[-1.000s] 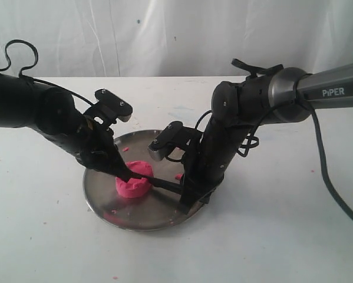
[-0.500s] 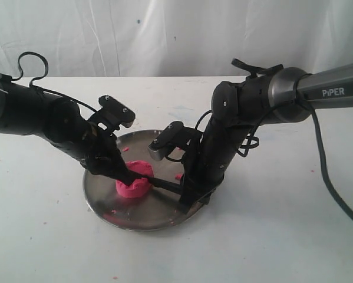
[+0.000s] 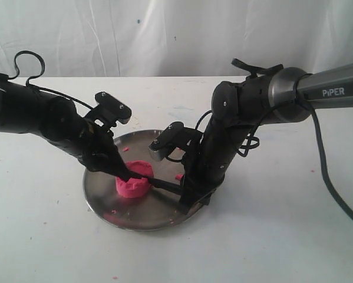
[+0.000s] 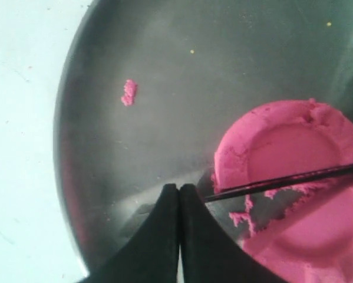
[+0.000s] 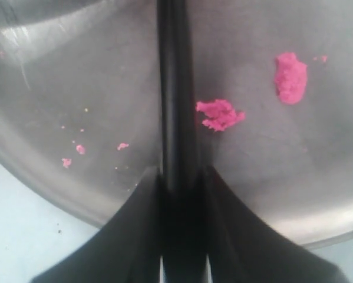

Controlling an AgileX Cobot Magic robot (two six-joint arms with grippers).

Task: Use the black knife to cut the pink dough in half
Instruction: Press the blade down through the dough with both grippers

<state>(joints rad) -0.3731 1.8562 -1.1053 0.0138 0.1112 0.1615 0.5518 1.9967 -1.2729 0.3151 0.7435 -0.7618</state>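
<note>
The pink dough (image 3: 133,183) is a thick puck with a dented top, lying on the round steel plate (image 3: 105,194). The black knife (image 3: 161,184) lies across the puck's top; its thin blade (image 4: 282,180) shows in the left wrist view over the dough (image 4: 282,147). My right gripper (image 3: 185,197) is shut on the knife's handle (image 5: 175,88) at the plate's right side. My left gripper (image 3: 124,175) is shut with nothing in it, its tips (image 4: 179,188) just beside the dough's left edge, near the blade's point.
Pink crumbs (image 5: 220,114) lie scattered on the plate, with a few specks on the white table (image 3: 282,236). A white curtain hangs behind. The right arm's cable (image 3: 326,171) trails over the table at right.
The left arm shifted slightly, first toward the middle, then back a little; its tips stay beside the dough. The right arm and knife have not visibly moved.
</note>
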